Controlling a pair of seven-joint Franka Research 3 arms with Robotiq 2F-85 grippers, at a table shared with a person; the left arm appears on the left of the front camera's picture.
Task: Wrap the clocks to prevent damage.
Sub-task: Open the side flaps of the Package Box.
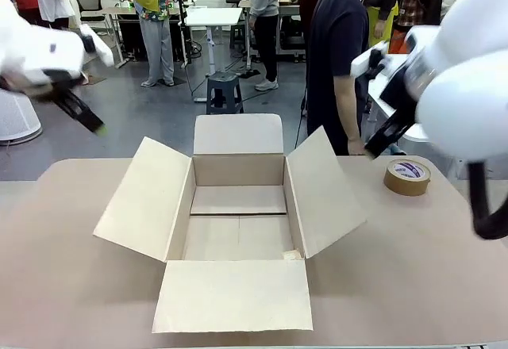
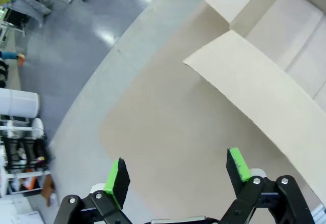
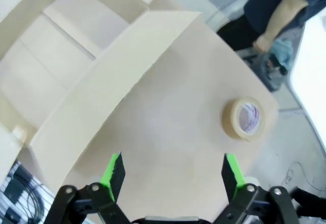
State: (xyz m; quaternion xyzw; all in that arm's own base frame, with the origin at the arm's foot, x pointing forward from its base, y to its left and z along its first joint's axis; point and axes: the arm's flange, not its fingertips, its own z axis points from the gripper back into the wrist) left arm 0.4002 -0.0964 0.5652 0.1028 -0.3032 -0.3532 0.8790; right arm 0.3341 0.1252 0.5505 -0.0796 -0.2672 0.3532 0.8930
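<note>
An open cardboard box (image 1: 238, 176) stands in the middle of the table (image 1: 63, 285) with all its flaps spread out and a bare bottom. My left gripper (image 1: 89, 119) hangs high above the table's left side; in the left wrist view it (image 2: 175, 170) is open over bare tabletop beside the box's left flap (image 2: 265, 91). My right gripper (image 1: 377, 143) hovers above the table's far right; in the right wrist view it (image 3: 170, 170) is open with nothing between its fingers, over the table next to the box's right flap (image 3: 112, 81).
A roll of brown tape (image 1: 407, 176) lies flat at the far right of the table, also in the right wrist view (image 3: 244, 118). A person in a dark shirt (image 1: 337, 55) stands at the far edge, forearm (image 3: 277, 18) lowered beside the table.
</note>
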